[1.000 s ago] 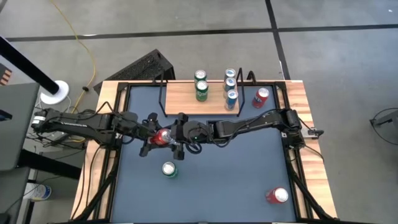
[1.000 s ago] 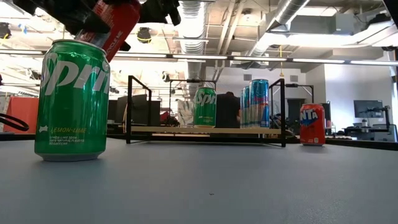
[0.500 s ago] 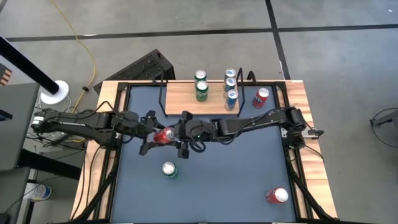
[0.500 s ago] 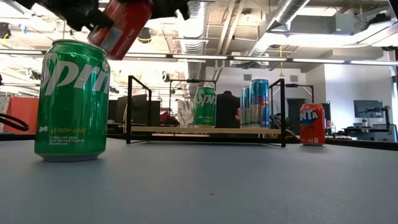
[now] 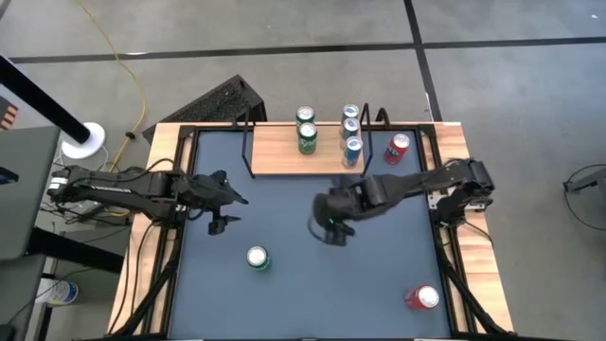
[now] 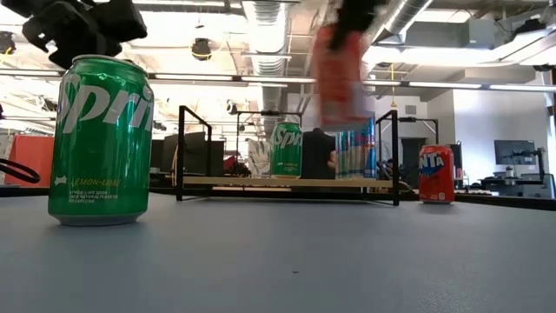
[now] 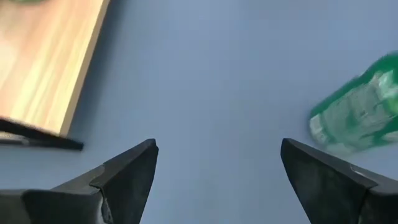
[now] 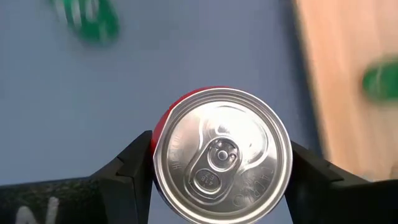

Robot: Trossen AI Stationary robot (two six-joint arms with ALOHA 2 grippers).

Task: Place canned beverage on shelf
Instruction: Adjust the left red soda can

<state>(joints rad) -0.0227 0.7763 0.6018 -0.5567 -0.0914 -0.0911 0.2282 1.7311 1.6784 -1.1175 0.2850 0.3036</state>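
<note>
One red can (image 8: 221, 149), clamped in the right pincer (image 5: 331, 224) above mid-worktop (image 5: 379, 275).
It hangs near the shelf (image 5: 284, 152), which bears several cans. The left pincer (image 5: 222, 199) stands apart and empty, left of centre, beyond a green can (image 5: 257, 257).

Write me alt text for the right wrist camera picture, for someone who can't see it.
Seen from above, a red can with a silver pull-tab top is held between the right gripper's two dark fingers. Under it lies the blue-grey table, with a blurred green can on it and the light-wood shelf off to one side.
</note>
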